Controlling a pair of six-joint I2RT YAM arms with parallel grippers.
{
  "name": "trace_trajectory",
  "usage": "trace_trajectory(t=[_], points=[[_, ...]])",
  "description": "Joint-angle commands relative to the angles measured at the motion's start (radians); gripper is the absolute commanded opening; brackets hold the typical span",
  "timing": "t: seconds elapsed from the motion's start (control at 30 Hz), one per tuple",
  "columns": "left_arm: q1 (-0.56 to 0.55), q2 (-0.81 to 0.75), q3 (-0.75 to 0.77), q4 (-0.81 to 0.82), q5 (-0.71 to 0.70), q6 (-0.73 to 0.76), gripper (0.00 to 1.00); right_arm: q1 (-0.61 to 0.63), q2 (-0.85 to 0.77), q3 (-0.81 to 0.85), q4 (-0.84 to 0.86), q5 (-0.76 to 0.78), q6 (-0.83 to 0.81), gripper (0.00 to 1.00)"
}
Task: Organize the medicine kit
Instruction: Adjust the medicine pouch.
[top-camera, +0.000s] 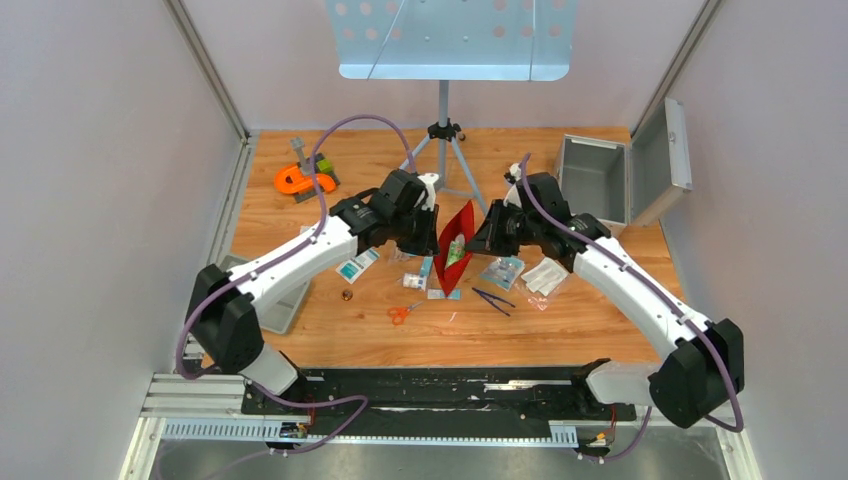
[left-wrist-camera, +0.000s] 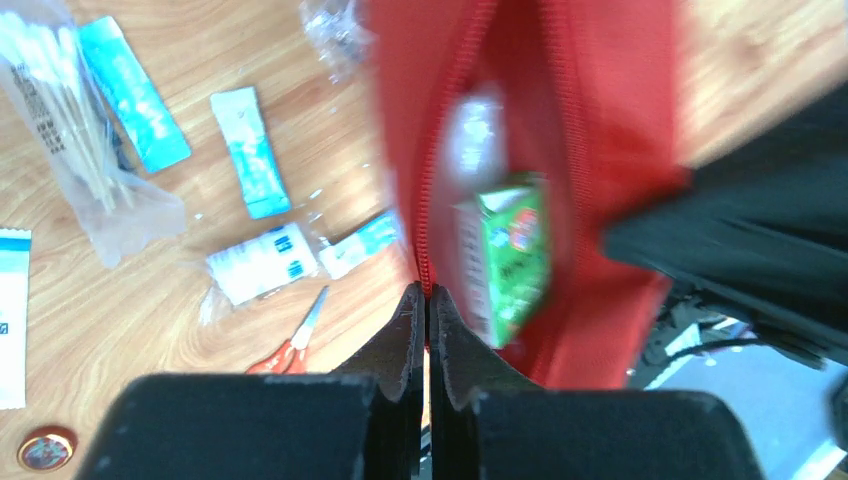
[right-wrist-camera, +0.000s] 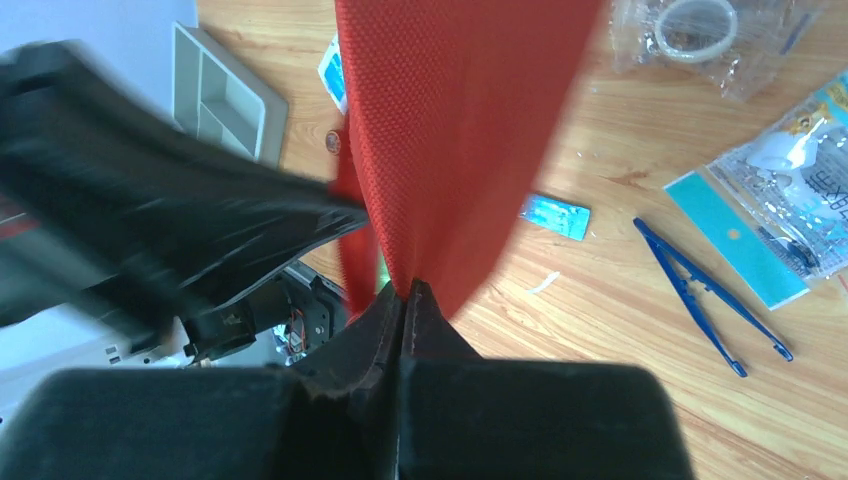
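A red zip pouch (top-camera: 458, 232) hangs upright over the middle of the table, held between both arms. My left gripper (top-camera: 433, 236) is shut on its zipper edge (left-wrist-camera: 427, 292), and a green box (left-wrist-camera: 515, 250) shows inside the open mouth. My right gripper (top-camera: 481, 240) is shut on the pouch's other side, pinching the red fabric (right-wrist-camera: 408, 290). The medicine kit (top-camera: 595, 180), a silver-grey case, stands open at the far right with its lid (top-camera: 668, 155) swung up, and neither gripper is near it.
Loose packets (left-wrist-camera: 255, 150), a bag of cotton swabs (left-wrist-camera: 60, 120), orange scissors (top-camera: 400, 313) and blue tweezers (right-wrist-camera: 700, 290) lie under the pouch. A shallow grey tray (top-camera: 285, 305) sits at the left edge. A tripod stand (top-camera: 445, 150) rises behind, with an orange tool (top-camera: 300, 180) at the far left.
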Motion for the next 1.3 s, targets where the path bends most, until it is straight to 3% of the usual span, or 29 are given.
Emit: trace_trajectory(t=[0.0,0.13,0.3,0.43,0.63,0.87,1.1,1.27], points=[[-0.001,0.069,0.032,-0.031,-0.058,0.045,0.00,0.008,-0.056,0.031,0.053,0.036,-0.039,0.00],[0.000,0.025,0.052,-0.041,-0.102,0.063,0.00,0.007,0.021,0.057,-0.121,0.215,-0.048,0.00],[0.026,-0.010,0.011,-0.072,-0.204,0.085,0.00,0.007,0.034,0.088,-0.195,0.294,-0.069,0.00],[0.040,0.003,0.011,-0.078,-0.203,0.077,0.00,0.010,0.029,0.122,-0.194,0.262,-0.070,0.00],[-0.009,0.034,0.068,-0.011,0.002,0.033,0.00,0.085,0.034,0.152,-0.036,0.060,-0.060,0.00],[0.017,-0.030,-0.035,0.013,-0.102,0.031,0.00,0.052,0.065,0.096,-0.177,0.338,-0.073,0.00],[0.018,0.016,0.015,0.048,0.126,0.004,0.00,0.077,0.064,0.159,-0.114,0.156,-0.078,0.00],[0.014,-0.043,-0.003,0.085,0.102,0.001,0.00,0.080,0.068,0.127,-0.102,0.176,-0.076,0.00]])
